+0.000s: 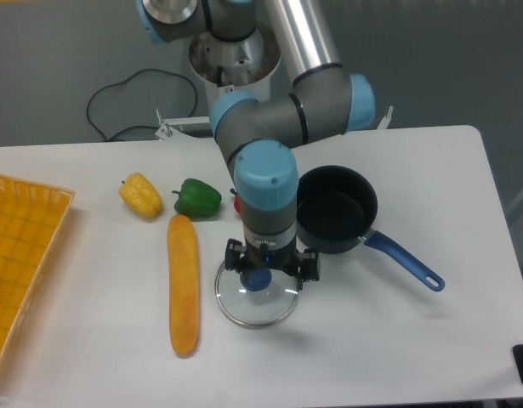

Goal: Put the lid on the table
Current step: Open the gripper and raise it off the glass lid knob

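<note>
Count of items on the table (pixel 397 357):

- One lid (pixel 255 296), glass with a metal rim and blue knob.
- One dark saucepan (pixel 336 209) with a blue handle.
- One yellow pepper (pixel 140 195).
- One green pepper (pixel 196 198).
- One long orange vegetable (pixel 183 283).
- One small red item (pixel 236 205), mostly hidden behind the arm; kind cannot be told.
- One orange gridded tray (pixel 19 255) at the left edge.
- One gripper (pixel 270 270) on the single arm.
</note>
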